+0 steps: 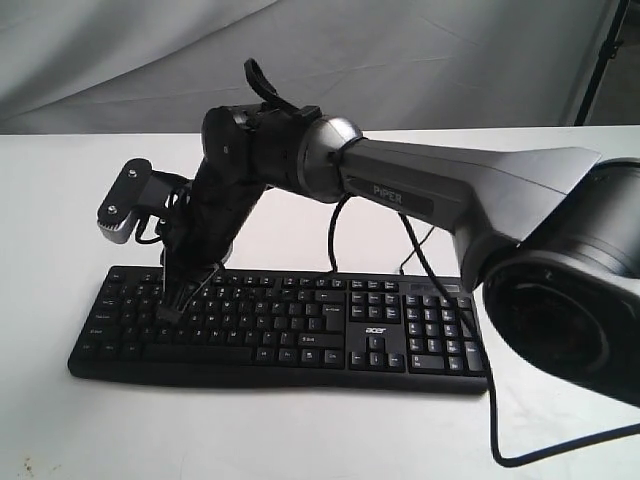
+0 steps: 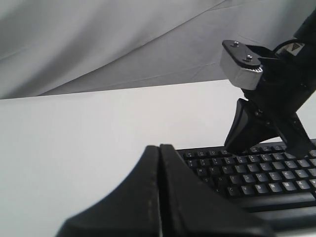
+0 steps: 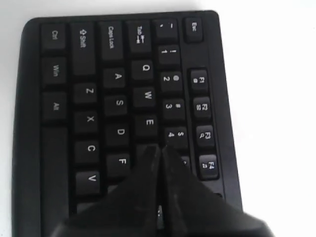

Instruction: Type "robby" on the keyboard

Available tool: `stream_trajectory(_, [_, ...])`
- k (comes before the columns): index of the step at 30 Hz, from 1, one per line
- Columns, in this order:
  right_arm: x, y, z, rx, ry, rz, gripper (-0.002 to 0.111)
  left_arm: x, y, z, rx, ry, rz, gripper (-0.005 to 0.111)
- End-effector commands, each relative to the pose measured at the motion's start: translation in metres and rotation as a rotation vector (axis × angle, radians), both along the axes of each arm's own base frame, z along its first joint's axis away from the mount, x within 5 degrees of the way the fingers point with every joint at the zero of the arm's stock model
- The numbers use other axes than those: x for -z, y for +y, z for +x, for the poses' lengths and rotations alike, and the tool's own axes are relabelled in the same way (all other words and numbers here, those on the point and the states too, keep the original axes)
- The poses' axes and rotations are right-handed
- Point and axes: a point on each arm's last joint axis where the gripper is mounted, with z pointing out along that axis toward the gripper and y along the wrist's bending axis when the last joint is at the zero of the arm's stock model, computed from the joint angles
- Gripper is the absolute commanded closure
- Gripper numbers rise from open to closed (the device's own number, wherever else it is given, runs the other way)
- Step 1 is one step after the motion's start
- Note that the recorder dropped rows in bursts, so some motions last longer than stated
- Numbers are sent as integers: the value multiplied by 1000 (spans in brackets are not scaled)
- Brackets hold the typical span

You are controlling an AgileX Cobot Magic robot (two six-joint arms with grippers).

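The black keyboard (image 1: 300, 330) with white-lettered keys and an acer logo lies on the white table. My right gripper (image 1: 173, 310) reaches across the middle and points down at the keyboard's left letter block. In the right wrist view its fingers are shut with nothing between them. The right gripper (image 3: 160, 149) has its tips at the key just past E, beside the 4 key on the keyboard (image 3: 98, 98). My left gripper (image 2: 159, 148) is shut and empty. It hovers off the left end of the keyboard (image 2: 266, 185) and is out of the exterior view.
The right arm's silver link (image 1: 450, 190) spans the table above the keyboard's middle and right. A thin black cable (image 1: 495, 420) loops past the number pad to the front right. The white table (image 1: 60, 200) meets a grey cloth backdrop (image 1: 300, 50) behind.
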Motion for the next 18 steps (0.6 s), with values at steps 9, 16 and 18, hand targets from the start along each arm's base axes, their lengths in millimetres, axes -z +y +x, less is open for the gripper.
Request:
stream_trajectory(9, [-8,-36,2,45,-7,-22,108,1,0,0,6,-5,1,107])
stream_trajectory(16, [-8,-72,-6,82,-8,-5,108,1,0,0,6,-5,1,107])
stream_trajectory(18, [-4,-79,-7,87,-7,-14,108,1,0,0,6,-5,1,107])
